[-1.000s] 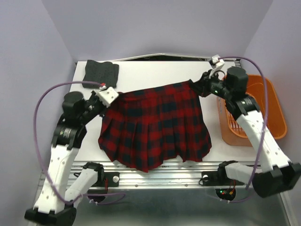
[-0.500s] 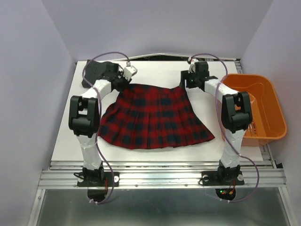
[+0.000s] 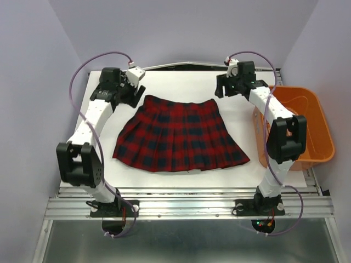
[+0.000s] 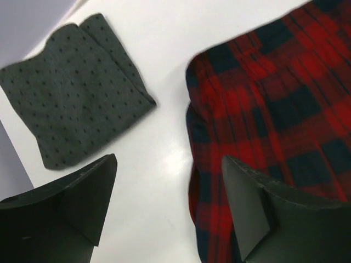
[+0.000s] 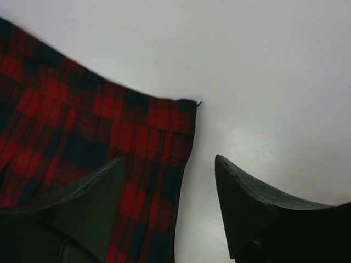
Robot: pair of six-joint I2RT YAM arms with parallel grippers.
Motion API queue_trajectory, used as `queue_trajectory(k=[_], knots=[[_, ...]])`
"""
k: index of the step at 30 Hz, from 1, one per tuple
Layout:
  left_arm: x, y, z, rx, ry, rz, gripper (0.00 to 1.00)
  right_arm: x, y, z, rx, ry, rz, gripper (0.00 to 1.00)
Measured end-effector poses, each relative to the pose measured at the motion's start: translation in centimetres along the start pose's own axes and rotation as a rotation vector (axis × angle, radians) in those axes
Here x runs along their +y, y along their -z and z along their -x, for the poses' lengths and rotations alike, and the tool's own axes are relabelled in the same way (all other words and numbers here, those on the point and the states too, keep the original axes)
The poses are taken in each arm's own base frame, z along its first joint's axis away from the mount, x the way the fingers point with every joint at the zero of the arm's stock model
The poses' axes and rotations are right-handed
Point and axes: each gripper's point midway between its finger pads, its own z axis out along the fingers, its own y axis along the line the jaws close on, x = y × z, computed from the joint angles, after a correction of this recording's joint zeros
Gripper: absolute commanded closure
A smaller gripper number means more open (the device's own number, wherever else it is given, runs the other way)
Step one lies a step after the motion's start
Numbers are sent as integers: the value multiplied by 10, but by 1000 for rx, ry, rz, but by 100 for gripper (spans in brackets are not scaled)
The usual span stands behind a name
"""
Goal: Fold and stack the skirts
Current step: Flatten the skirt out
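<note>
Both my arms have swung out to the far end of the white table [image 3: 181,82] since a second ago, and the plaid skirt [image 3: 178,134] lies spread flat at mid-table, waistband far. My left claw [image 4: 167,164] hangs spread and empty between its corner and the folded grey dotted skirt [image 4: 77,93], which my arm hides overhead. My right claw [image 5: 169,161] gapes empty over the other waist corner. An orange basket [image 3: 323,137] sits beside my right arm. Lilac walls [image 3: 181,27] surround.

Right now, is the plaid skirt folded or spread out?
Spread out: the plaid skirt lies flat on the white table, its pleats fanned wide.
</note>
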Motion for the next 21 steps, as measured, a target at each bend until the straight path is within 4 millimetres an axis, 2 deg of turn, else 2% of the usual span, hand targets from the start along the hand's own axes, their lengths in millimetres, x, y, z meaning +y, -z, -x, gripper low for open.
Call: queue_trajectory(k=[2,3,4,5,6,7,8,10,13,17,19,21], knots=[[-8,22,-14,20,20,-16,28,10,15,-14,43,14,40,48],[-16,32,-28,49,35,-40,32,15,22,-27,74,21,61,51],[-24,37,-42,75,48,-62,40,18,25,-38,101,22,75,54],[-28,38,-52,96,55,-77,45,22,29,-55,144,26,94,62],[-40,38,-74,150,74,-115,49,25,31,-71,184,27,108,65],[-47,37,-89,187,88,-139,58,29,33,-92,237,26,122,70],[-63,35,-111,254,114,-191,62,30,34,-105,272,26,129,78],[-76,30,-134,329,141,-245,66,36,38,-145,382,21,151,83],[-89,10,-162,429,181,-315,71,46,44,-182,498,17,179,89],[-90,-22,-175,499,229,-354,77,63,47,-212,590,25,219,94],[-85,-44,-173,517,257,-359,77,77,50,-222,623,31,253,95],[-76,-64,-162,513,279,-364,78,95,52,-229,644,31,296,94]])
